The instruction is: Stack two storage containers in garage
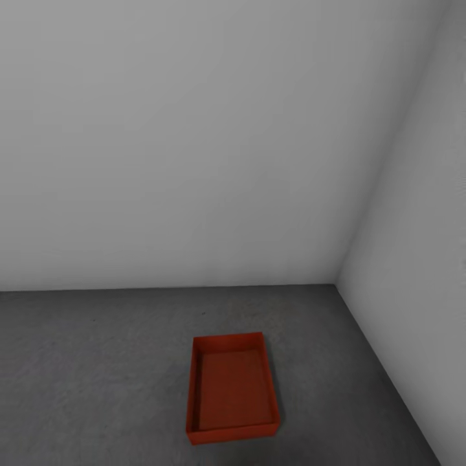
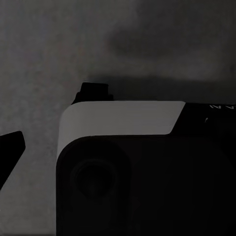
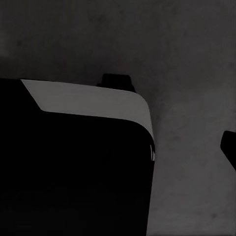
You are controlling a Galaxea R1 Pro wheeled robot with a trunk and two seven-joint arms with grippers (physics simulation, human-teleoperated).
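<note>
I'm seeing one storage container (image 1: pixel 233 388) sitting on the garage floor (image 1: pixel 97 375); both end effectors' openings I cannot tell; I'm judging the second needs fetching.

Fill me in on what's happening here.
One orange-red container sits empty on the grey concrete floor of the garage, near the corner where two pale walls meet. Nothing is stacked on it, and nothing is handling it at this moment. The wrist views look down past the robot's own dark and white body at the floor, and neither shows a container in a grip. Whether the grippers are open is unclear.
</note>
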